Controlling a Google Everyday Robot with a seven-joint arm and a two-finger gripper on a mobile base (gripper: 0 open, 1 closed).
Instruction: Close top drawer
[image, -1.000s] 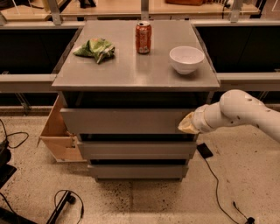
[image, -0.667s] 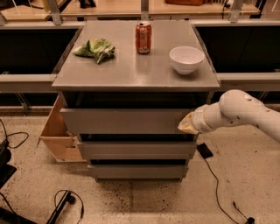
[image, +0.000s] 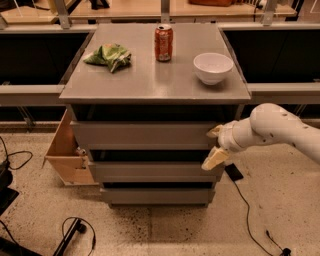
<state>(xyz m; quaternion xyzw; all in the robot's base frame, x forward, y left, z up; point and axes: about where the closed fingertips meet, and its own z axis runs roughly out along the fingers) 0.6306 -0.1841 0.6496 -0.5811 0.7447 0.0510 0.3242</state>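
Note:
The top drawer (image: 142, 135) is the wide grey flat front just under the cabinet top. It stands out a little from the cabinet, with a dark gap above it. My gripper (image: 214, 145) is at the right end of that front, coming in from the right on the white arm (image: 280, 131). Its cream fingers (image: 214, 159) are spread apart, one near the drawer's upper right corner and one lower by its bottom edge. Nothing is held between them.
Two shorter grey drawer fronts (image: 155, 171) sit below. On the cabinet top (image: 150, 82) are a red can (image: 163, 43), a white bowl (image: 213, 67) and a green bag (image: 110, 56). A wooden box (image: 67, 150) stands left of the cabinet. Cables (image: 75, 232) lie on the floor.
The gripper stays at the right end of the top drawer front; its lower finger now hangs lower and the fingers look further apart. The drawer front has moved in slightly.

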